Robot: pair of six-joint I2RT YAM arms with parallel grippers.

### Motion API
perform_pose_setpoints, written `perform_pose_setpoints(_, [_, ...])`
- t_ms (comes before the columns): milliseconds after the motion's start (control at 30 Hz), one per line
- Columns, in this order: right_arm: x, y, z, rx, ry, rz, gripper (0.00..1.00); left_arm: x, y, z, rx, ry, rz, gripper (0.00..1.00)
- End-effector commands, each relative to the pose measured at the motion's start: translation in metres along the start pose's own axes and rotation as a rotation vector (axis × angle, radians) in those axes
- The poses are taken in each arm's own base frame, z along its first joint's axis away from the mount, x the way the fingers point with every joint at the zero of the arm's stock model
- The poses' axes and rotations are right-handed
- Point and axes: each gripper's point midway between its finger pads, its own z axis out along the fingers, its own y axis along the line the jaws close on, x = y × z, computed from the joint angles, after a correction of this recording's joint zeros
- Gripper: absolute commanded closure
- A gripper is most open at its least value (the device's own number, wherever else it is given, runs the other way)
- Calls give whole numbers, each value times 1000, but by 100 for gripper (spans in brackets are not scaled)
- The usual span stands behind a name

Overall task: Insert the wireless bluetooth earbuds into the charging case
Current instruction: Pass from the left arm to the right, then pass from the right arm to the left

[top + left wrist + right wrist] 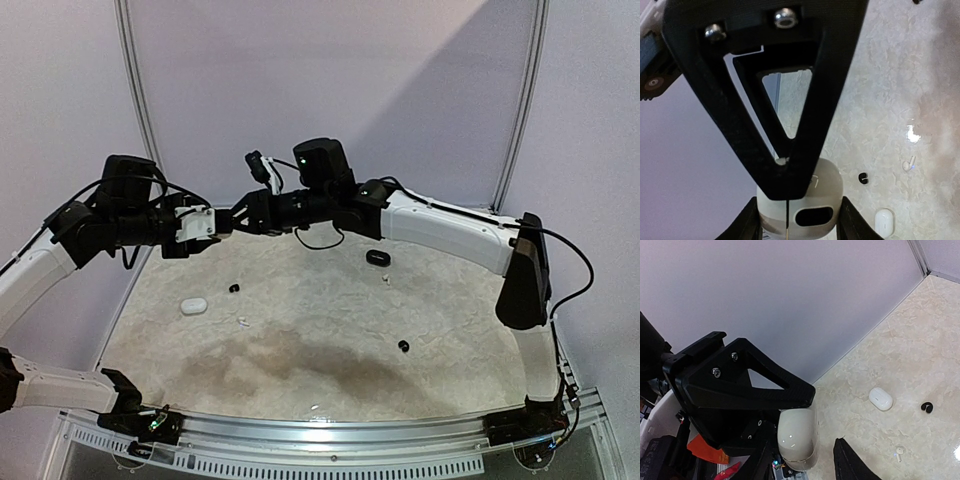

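My left gripper [800, 217] is shut on a pale grey charging case [827, 187], held in the air at the back left; a dark oval slot shows in its face. My right gripper [802, 465] meets it there [240, 215], jaws apart on either side of the case's rounded shell [797, 437]; one finger is close against it, the other stands off with a gap. On the table lie a black earbud [234, 289] [863, 177] [926, 407] and a white earbud [243, 322] [910, 163] [899, 454]. Another black earbud [403, 346] lies at centre right.
A closed white case [193, 305] [884, 221] [880, 398] rests at the left of the marbled table [320, 350]. A black case [377, 258] sits at the back, under the right arm. Pale walls enclose the back and sides.
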Motion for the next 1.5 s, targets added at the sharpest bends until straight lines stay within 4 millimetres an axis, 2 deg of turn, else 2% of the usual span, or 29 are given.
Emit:
perform_pose_setpoints(0, [7, 1, 10, -38, 24, 16, 59, -8, -1, 4, 1, -25, 3, 92])
perform_pose_setpoints(133, [8, 2, 11, -42, 30, 17, 67, -10, -2, 5, 5, -29, 10, 92])
perform_pose_setpoints(367, [9, 12, 10, -82, 45, 27, 97, -14, -1, 5, -2, -29, 8, 92])
perform_pose_setpoints(400, [11, 11, 10, -83, 53, 27, 100, -14, 0, 4, -5, -28, -4, 88])
perform_pose_setpoints(433, [11, 12, 8, -82, 57, 26, 100, -15, 3, 4, -11, -28, -24, 77])
perform_pose_setpoints(533, [14, 9, 3, -58, 66, -8, 100, -14, 9, 1, -23, -19, -108, 18])
perform_pose_setpoints(567, [13, 8, -3, -44, 61, -25, 100, -13, 11, -1, -36, -18, -148, 4])
perform_pose_setpoints(600, [11, 8, -8, -33, 51, -40, 100, -11, 12, -3, -45, -20, -202, 1])
perform_pose_setpoints(667, [3, 9, -23, -10, 21, -86, 100, -10, 2, -10, 7, -56, -300, 1])
perform_pose_setpoints(767, [-6, 16, -43, 13, -17, -183, 100, -25, -15, -39, 145, -244, -483, 1])
perform_pose_setpoints(833, [-15, 35, -61, -6, -53, -280, 100, -39, -26, -59, 237, -399, -603, 1])
perform_pose_setpoints(900, [-20, 53, -75, -39, -96, -384, 100, -47, -23, -73, 273, -526, -751, 1])
perform_pose_setpoints(1033, [-28, 90, -100, -136, -195, -546, 100, -61, -13, -84, 344, -732, -953, 4])
perform_pose_setpoints(1100, [-28, 103, -103, -164, -210, -596, 100, -74, -8, -96, 355, -858, -900, 8])
perform_pose_setpoints(1200, [-25, 118, -100, -202, -223, -658, 100, -77, -4, -92, 338, -866, -923, 18])
perform_pose_setpoints(1333, [-26, 132, -95, -245, -250, -706, 100, -96, -1, -102, 378, -919, -880, 29])
perform_pose_setpoints(1467, [-23, 138, -87, -262, -235, -726, 100, -112, -15, -108, 452, -949, -835, 31])
